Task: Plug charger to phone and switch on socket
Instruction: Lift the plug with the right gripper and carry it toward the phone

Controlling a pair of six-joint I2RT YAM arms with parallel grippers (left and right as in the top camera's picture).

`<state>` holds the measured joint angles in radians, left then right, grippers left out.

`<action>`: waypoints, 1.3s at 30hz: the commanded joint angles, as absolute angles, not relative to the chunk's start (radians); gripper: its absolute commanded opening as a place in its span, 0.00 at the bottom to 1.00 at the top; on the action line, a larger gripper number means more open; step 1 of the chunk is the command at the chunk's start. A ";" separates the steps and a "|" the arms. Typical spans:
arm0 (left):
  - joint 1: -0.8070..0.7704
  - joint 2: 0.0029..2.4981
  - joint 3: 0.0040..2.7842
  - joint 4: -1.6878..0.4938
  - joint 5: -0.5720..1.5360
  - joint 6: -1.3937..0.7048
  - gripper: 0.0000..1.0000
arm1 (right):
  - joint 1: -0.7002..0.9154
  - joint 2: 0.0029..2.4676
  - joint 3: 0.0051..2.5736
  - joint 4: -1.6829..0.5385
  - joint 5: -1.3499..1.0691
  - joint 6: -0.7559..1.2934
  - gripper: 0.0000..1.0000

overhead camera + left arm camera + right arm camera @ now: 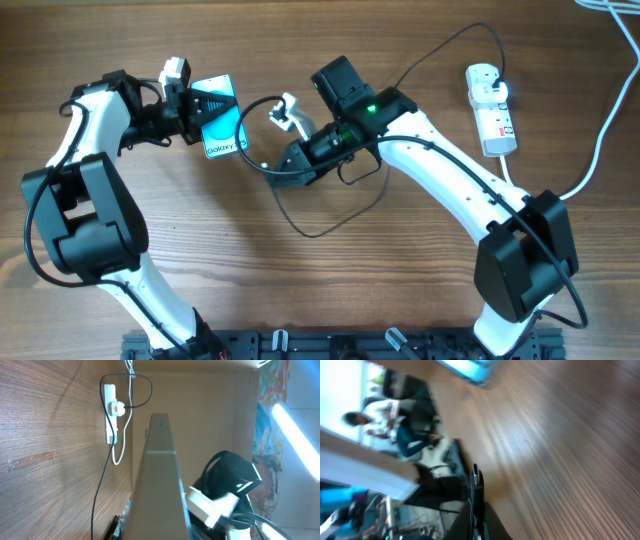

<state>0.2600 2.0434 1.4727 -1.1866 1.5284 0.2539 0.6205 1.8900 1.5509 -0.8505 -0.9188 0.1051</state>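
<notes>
The table (300, 300) is brown wood, its grain running side to side. Toward the far right lies the socket (492, 112) — a white strip with small red marks, set lengthwise front to back. Its thick white cord (603, 135) curves away toward the right edge. The charger (318, 235) trails a thin black cable in a loose loop over the middle boards.

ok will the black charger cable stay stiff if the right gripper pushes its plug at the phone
Probably floppy: the charger cable lies in loose loops on the table, so it should trail without resisting. Only the plug tip poking past the right gripper looks rigid enough to push.
</notes>
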 commanded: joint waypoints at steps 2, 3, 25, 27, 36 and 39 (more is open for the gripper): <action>0.271 2.027 1.473 -1.184 1.577 0.278 0.04 | 0.596 1.881 1.536 -0.970 -0.656 0.070 0.04; 0.274 2.027 1.473 -1.182 1.577 0.278 0.04 | 0.591 1.881 1.536 -0.996 -0.596 0.070 0.04; 0.324 2.027 1.473 -1.184 1.552 0.280 0.04 | 0.517 2.008 1.302 -0.851 0.112 0.165 0.04; 0.324 2.027 1.473 -1.184 1.552 0.280 0.04 | 0.517 2.025 1.302 -0.845 0.112 0.165 0.04; 0.324 2.027 1.473 -1.183 1.552 0.281 0.04 | 0.517 2.045 1.302 -0.808 0.112 0.229 0.46; 0.324 2.027 1.473 -1.184 1.552 0.280 0.04 | 0.517 2.045 1.302 -0.801 0.092 0.238 0.29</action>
<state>0.3225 2.0434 1.4727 -1.1824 1.5272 0.2577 0.5144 2.0075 1.3113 -0.8108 0.1009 0.2054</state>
